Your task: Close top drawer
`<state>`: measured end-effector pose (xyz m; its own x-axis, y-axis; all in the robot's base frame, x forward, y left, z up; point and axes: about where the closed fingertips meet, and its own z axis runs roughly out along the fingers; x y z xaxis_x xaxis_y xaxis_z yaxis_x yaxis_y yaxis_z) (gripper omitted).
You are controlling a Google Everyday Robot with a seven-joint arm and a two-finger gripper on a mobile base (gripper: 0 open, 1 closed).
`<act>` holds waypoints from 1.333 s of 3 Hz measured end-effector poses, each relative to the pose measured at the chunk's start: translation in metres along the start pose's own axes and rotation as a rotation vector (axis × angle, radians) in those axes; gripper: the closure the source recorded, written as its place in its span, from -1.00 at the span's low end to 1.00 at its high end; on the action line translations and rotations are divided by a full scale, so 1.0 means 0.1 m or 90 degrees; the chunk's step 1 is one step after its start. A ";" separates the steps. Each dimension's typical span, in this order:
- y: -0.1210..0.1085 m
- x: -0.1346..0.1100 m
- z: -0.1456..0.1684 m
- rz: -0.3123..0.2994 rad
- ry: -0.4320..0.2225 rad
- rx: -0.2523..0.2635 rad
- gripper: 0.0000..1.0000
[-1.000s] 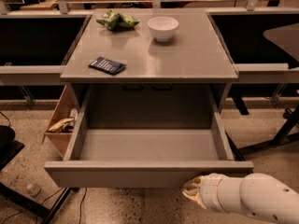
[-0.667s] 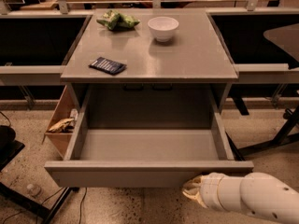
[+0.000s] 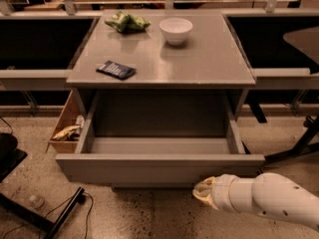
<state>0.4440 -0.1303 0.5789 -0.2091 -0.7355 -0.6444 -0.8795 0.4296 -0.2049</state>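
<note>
The top drawer (image 3: 159,168) is a wide matte-grey drawer pulled far out of the grey cabinet (image 3: 160,66). Its plain flat front faces me and its grey inside looks empty. My gripper (image 3: 203,192) is at the end of the white arm (image 3: 269,201) coming in from the lower right. It sits just below and in front of the drawer front's lower right part. The lower drawers are hidden behind the open drawer.
On the cabinet top lie a white bowl (image 3: 176,31), a green bag (image 3: 126,22) and a dark blue packet (image 3: 115,69). A light wooden box (image 3: 66,128) with crumpled wrappers stands at the cabinet's left. Black cables (image 3: 65,215) lie on the floor at lower left.
</note>
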 end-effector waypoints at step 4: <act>-1.02 -0.19 0.29 -0.042 -0.023 0.036 1.00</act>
<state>0.5504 -0.1448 0.5905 -0.1348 -0.7439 -0.6545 -0.8653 0.4103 -0.2881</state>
